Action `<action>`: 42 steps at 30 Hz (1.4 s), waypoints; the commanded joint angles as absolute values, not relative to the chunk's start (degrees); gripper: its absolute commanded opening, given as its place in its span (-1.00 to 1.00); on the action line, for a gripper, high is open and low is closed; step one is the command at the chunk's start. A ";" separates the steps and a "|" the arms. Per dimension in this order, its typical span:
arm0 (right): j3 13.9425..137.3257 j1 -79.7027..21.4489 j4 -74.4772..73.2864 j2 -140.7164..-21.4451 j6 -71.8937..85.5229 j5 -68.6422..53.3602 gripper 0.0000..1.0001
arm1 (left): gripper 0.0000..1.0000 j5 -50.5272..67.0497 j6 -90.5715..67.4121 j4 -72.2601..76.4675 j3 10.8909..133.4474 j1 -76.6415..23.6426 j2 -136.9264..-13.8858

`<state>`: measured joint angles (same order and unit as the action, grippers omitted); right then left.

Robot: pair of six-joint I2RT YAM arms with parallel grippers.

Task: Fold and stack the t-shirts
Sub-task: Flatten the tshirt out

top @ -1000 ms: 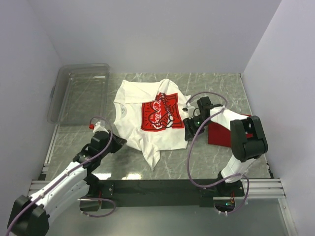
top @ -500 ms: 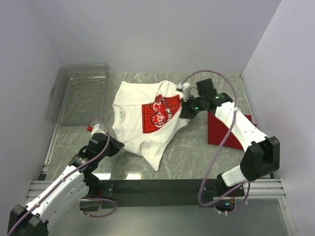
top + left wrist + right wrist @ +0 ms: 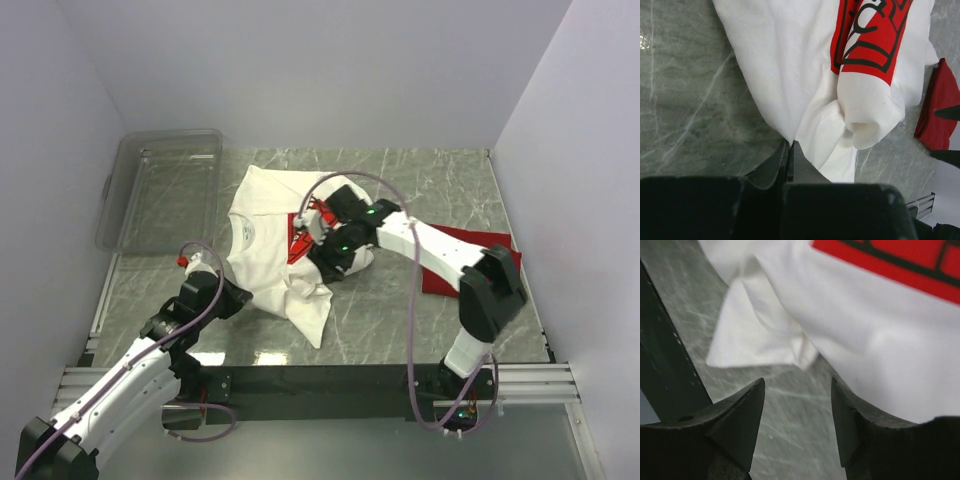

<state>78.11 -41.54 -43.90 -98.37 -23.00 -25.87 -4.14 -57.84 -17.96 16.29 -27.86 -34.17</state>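
Observation:
The white t-shirt (image 3: 262, 215) lies mid-table with its right side folded over to the left, and the red print (image 3: 875, 40) wraps round the fold. My left gripper (image 3: 236, 294) is shut on the shirt's near left edge (image 3: 790, 144). Above the shirt's near right part, my right gripper (image 3: 323, 266) stands open, with bare table between its fingers (image 3: 797, 385) and white cloth (image 3: 875, 335) just ahead. The red t-shirt (image 3: 470, 240) lies flat at the right, partly under the right arm; it also shows at the edge of the left wrist view (image 3: 936, 112).
A clear plastic bin (image 3: 160, 185) stands at the back left. Grey marble table (image 3: 390, 310) shows in front of the shirts. White walls close in three sides, and a dark rail (image 3: 320, 380) runs along the near edge.
My right gripper has swept left across the white shirt, carrying its right side over, then let go and opened. The left gripper has stayed shut on the cloth.

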 commanded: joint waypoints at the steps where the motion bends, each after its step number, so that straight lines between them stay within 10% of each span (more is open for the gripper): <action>1: 73.76 -36.05 -43.16 -87.13 -27.76 -23.46 0.29 | -0.99 -3.60 -56.95 -16.52 16.61 -27.95 -32.87; 19: 64.42 -32.25 -25.49 -96.85 -25.58 -4.91 0.29 | -0.99 -3.08 -56.43 -18.02 18.63 -27.95 -32.43; 22: 64.16 -32.17 -25.58 -95.98 -25.22 -7.99 0.11 | -0.99 -3.34 -56.25 -18.37 19.16 -27.86 -32.69; 26: 65.56 -31.03 -29.43 -92.12 -26.54 -11.94 -1.00 | -0.99 -4.30 -55.81 -20.38 20.91 -27.86 -32.52; 33: 79.34 -25.40 -42.54 -83.49 -33.05 -21.62 -1.00 | -0.99 -7.73 -56.25 -23.46 23.64 -27.95 -29.62; 39: 103.05 -26.19 -33.57 -103.84 -9.17 -0.83 -1.00 | -0.99 -8.70 -55.72 -22.41 24.70 -27.95 -33.21; 42: 121.51 -27.33 -39.79 -123.16 -2.21 5.09 -0.36 | -0.99 -7.82 -55.72 -20.57 24.61 -27.86 -35.77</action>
<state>112.77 -26.41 -36.60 -107.33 -14.11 -5.85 -7.40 -56.69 -22.90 22.52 -27.86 -33.98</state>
